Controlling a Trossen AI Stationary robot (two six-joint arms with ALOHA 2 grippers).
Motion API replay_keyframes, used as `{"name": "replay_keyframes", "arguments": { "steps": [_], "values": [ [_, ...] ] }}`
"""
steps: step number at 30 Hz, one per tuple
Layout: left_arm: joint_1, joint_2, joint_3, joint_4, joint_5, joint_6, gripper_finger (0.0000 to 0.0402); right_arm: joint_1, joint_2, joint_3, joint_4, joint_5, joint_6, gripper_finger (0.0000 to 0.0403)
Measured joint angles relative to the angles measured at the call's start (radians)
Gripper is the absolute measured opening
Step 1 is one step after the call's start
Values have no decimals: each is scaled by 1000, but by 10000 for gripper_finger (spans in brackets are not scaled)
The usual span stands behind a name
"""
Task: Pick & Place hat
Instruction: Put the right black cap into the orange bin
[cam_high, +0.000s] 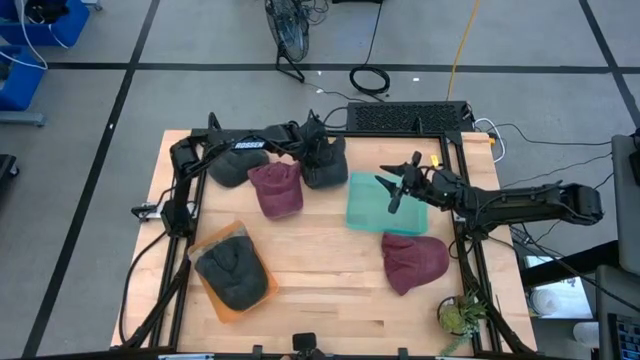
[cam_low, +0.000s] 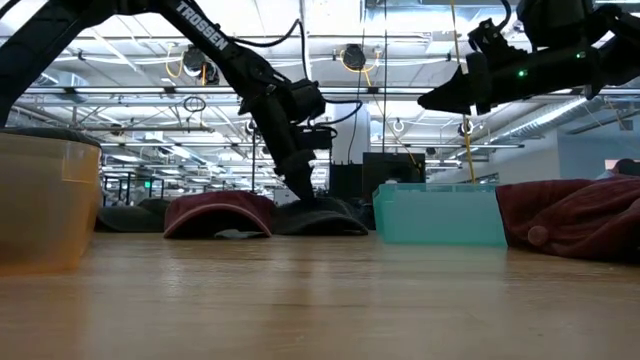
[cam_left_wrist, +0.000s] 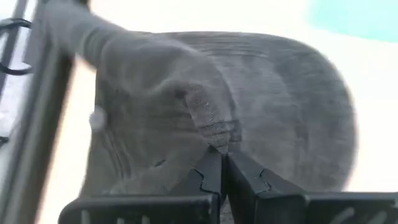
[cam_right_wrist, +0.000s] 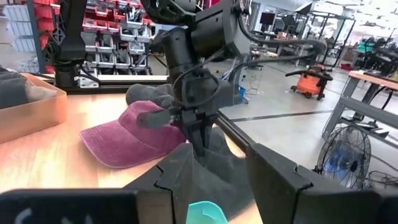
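Note:
A dark grey hat (cam_high: 325, 168) lies on the table at the far middle, between a maroon hat (cam_high: 277, 190) and a teal bin (cam_high: 385, 205). My left gripper (cam_high: 318, 158) slants down onto it and is shut on its cloth, as the left wrist view shows (cam_left_wrist: 221, 155). My right gripper (cam_high: 390, 195) hovers open above the teal bin's far part, holding nothing; its own view (cam_right_wrist: 217, 155) looks toward the left gripper (cam_right_wrist: 199, 142) and the dark grey hat (cam_right_wrist: 224, 165). My left gripper pinches a raised fold of the dark grey hat's crown (cam_left_wrist: 208, 121) between its two shut fingers. The fingers come from above, slanting down from the table's left. The hat's lower edge (cam_low: 325, 226) still rests on the table.
A second grey hat (cam_high: 235, 165) lies at the far left. An orange bin (cam_high: 232, 272) at the near left holds another grey hat. A second maroon hat (cam_high: 413, 262) lies near the right edge, with a small plant (cam_high: 460, 315) at the near right corner.

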Motion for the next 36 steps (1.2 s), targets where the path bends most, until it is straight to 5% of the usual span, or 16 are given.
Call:
{"name": "replay_keyframes", "arguments": {
  "steps": [11, 18, 26, 36],
  "values": [
    [-18, -217, 0, -62, 1, -4, 6, 0, -27, 0, -11, 7, -28, 134],
    [-62, -427, 0, -259, -24, -70, 5, -1, -27, 0, -12, 5, -61, 134],
    [-180, -610, 0, -599, -111, -298, 5, -1, -27, 0, -21, 2, -68, 134],
    [-483, -641, 0, -842, -175, -699, 9, 0, -27, 0, -31, -3, -27, 134]
  ]
}}
